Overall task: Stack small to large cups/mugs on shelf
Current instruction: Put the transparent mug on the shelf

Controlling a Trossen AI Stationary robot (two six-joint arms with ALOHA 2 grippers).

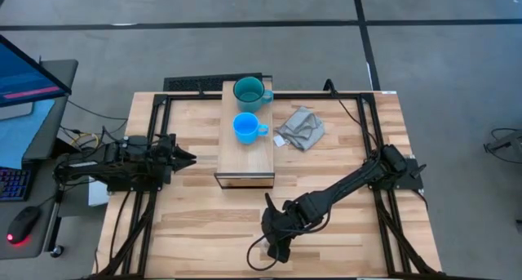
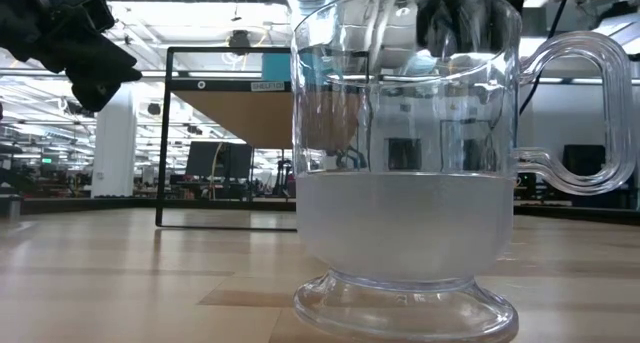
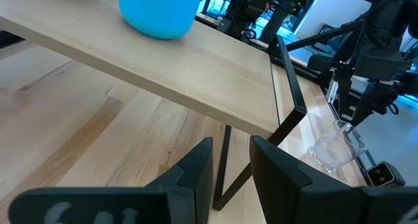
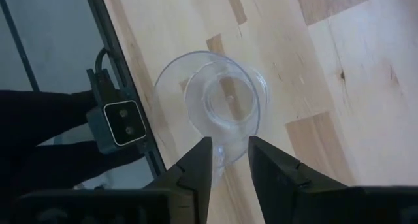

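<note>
1. Nearest the table's front edge, the clear glass cup stands upright on its foot on the slatted wooden table; in the low view its looped handle sticks out to one side.
2. The right gripper hangs directly over that cup, pointing straight down. Its two fingers sit a narrow gap apart, just above the cup at its handle side. They are not yet pressing the glass.
3. The right arm reaches in from its mount at the table's right side, stretched diagonally toward the front middle and bent downward at the wrist.
4. Farther back, the shelf lies lengthwise at the table's middle, a light wood box with a dark front edge.
5. The bright blue mug stands on the shelf near its middle, handle toward the right.
6. The teal mug stands on the shelf's far end, just behind the blue one.
7. The left gripper waits to the left of the shelf, held level and aimed at its side, fingers partly apart and holding nothing.
8. A grey cloth lies crumpled on the table just right of the shelf.
</note>
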